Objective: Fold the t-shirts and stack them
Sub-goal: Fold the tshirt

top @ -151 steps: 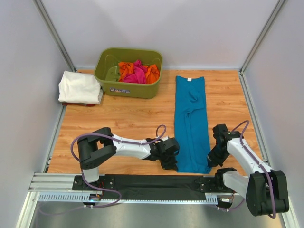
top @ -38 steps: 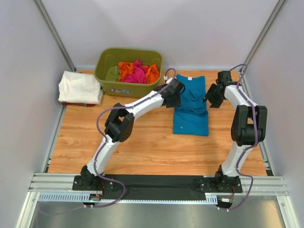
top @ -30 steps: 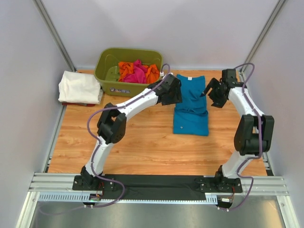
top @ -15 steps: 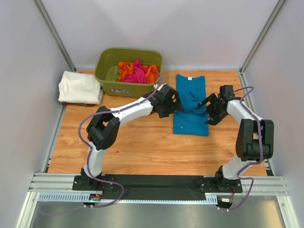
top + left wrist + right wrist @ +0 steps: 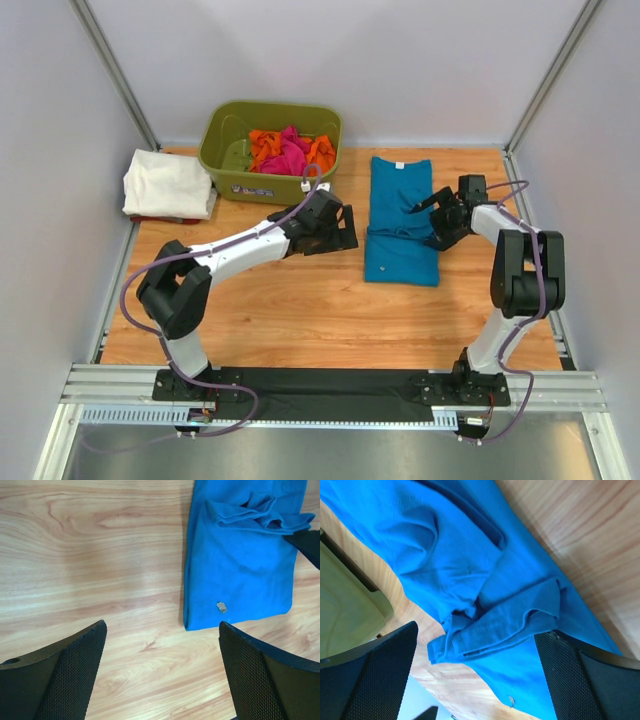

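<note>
Pink, orange t-shirts (image 5: 285,152) in tub (image 5: 270,187); left end effector (image 5: 162,626), right end effector (image 5: 476,631) splayed, empty.

The left arm (image 5: 240,250) is showing white, tube-shaped links joined by chunky black joint housings, and the right arm (image 5: 492,220) is wearing the same white and black. A thin purple cable (image 5: 124,300) is running in loose loops along the left arm, and a matching purple cable (image 5: 508,184) is trailing along the right one. The left gripper (image 5: 348,230) and the right gripper (image 5: 432,222) are showing all black. Seen close, the fingers (image 5: 65,680) are appearing as broad, rounded black paddles with a fine mesh texture. Both bases are sitting on a black plate (image 5: 320,385) along a silver slotted rail (image 5: 110,385) at the near edge.
</note>
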Motion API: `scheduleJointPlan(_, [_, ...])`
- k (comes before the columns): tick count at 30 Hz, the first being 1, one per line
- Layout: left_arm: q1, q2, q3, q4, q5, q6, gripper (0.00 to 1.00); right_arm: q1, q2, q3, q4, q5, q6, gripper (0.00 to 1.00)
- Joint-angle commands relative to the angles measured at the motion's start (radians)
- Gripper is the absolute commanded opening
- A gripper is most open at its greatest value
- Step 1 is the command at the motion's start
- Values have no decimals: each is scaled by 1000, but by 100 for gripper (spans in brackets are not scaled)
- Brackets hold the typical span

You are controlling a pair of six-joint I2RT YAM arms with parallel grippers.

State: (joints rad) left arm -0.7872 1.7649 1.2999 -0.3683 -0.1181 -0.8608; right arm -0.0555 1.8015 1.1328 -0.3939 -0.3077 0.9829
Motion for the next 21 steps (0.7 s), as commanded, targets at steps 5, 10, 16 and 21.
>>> scheduleJointPlan(5, [17,-62,-10,9,-26,83,99,3,94,145,89,24,57,100])
scheduleJointPlan(10, [19,-45,2,11,5,98,99,3,170,297,86,28,65,100])
scheduleJointPlan(16, [22,-18,16,40,34,144,99,2,219,390,60,45,5,99])
scheduleJointPlan(21, [22,33,87,115,101,193,98,6,87,371,50,22,-182,92])
